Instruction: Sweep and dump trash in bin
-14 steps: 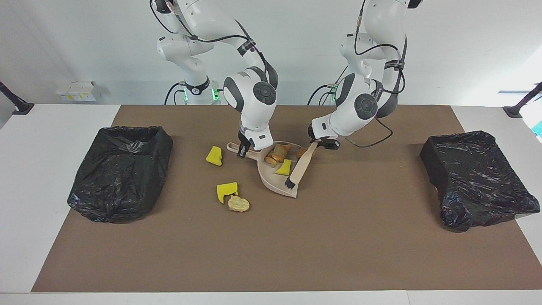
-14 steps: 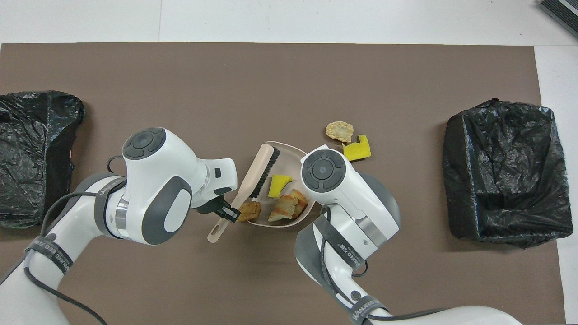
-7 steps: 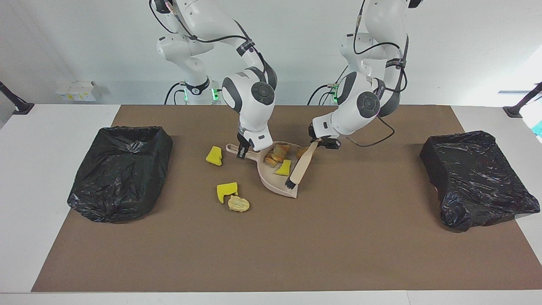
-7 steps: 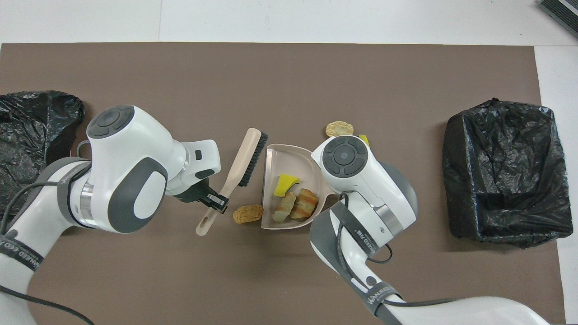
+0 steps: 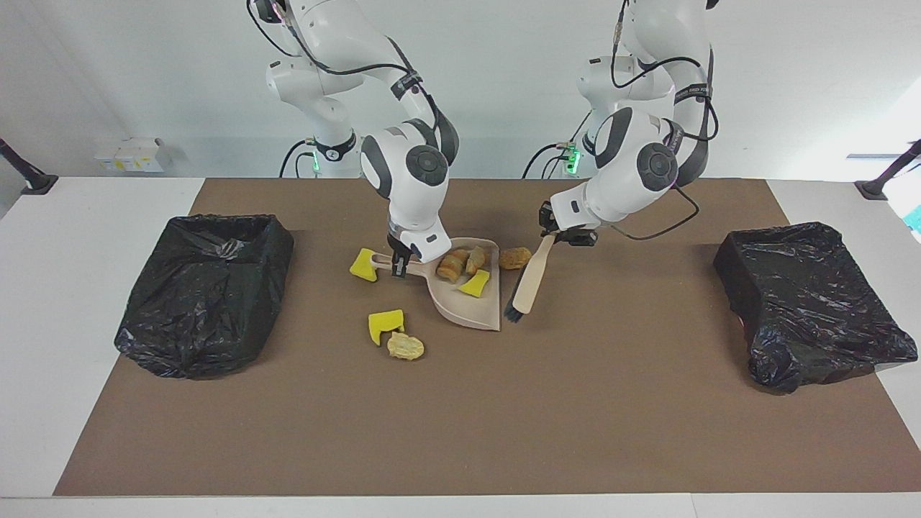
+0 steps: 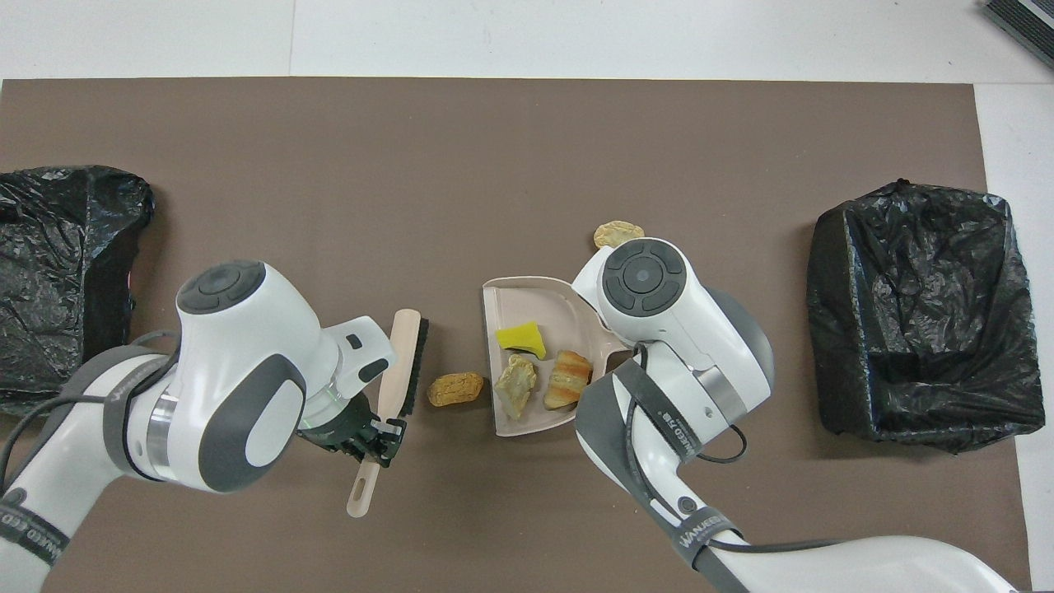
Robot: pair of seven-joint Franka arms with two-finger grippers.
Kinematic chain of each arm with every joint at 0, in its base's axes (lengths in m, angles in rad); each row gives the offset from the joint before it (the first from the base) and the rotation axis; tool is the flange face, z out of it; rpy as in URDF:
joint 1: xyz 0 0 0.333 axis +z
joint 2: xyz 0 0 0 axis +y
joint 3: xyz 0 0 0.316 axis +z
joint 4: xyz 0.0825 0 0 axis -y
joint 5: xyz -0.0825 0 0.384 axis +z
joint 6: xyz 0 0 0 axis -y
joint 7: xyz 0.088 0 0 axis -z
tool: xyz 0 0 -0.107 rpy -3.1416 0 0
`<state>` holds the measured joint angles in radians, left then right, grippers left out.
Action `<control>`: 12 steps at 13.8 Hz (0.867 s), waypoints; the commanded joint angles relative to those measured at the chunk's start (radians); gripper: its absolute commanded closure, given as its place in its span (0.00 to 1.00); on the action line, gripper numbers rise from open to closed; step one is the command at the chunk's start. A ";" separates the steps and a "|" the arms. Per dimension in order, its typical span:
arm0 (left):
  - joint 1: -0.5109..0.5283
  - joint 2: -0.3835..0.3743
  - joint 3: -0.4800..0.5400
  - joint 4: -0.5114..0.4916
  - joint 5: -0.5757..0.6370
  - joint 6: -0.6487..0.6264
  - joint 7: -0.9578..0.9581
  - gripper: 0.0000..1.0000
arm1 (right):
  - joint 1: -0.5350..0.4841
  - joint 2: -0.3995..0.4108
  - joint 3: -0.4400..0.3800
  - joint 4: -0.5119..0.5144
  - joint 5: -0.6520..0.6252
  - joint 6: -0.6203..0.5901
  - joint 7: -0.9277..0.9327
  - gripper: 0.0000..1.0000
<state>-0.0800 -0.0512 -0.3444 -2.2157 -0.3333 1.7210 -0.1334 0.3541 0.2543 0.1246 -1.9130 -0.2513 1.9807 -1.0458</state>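
Note:
My right gripper (image 5: pixel 398 266) is shut on the handle of the beige dustpan (image 5: pixel 468 314), which rests on the brown mat; the arm hides this gripper in the overhead view. The dustpan (image 6: pixel 502 301) holds two bread-like lumps (image 5: pixel 452 265) and a yellow chunk (image 5: pixel 476 283). My left gripper (image 5: pixel 555 234) is shut on the handle of the beige brush (image 5: pixel 529 282), also seen in the overhead view (image 6: pixel 404 354), beside the pan toward the left arm's end. One brown lump (image 5: pixel 515 257) lies on the mat between pan and brush. A yellow chunk (image 5: pixel 363 265) lies by the pan's handle.
Another yellow chunk (image 5: pixel 385 324) and a tan lump (image 5: pixel 405 347) lie on the mat farther from the robots than the pan. A black-bagged bin (image 5: pixel 205 291) stands at the right arm's end, and another (image 5: pixel 809 302) at the left arm's end.
The brush has come off the dustpan and moved toward the left arm's end. The dustpan has turned and shifted toward the right arm's end. The brown lump stays on the mat between them.

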 commanded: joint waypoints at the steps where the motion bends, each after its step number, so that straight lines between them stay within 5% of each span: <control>1: -0.014 -0.124 0.011 -0.136 -0.009 0.043 -0.110 1.00 | 0.015 -0.026 0.004 -0.017 -0.068 -0.003 -0.040 1.00; 6: -0.166 -0.113 0.005 -0.176 -0.027 0.225 -0.224 1.00 | 0.057 -0.032 0.001 -0.020 -0.088 -0.045 -0.030 1.00; 10: -0.341 -0.049 0.005 -0.170 -0.154 0.464 -0.247 1.00 | 0.060 -0.027 0.003 -0.015 -0.088 -0.048 0.001 1.00; 12: -0.371 -0.029 0.007 -0.142 -0.206 0.488 -0.249 1.00 | 0.062 -0.018 0.004 -0.012 -0.086 -0.033 0.042 1.00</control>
<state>-0.4173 -0.0958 -0.3548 -2.3747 -0.5001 2.1767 -0.3766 0.4139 0.2443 0.1240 -1.9147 -0.3211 1.9466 -1.0441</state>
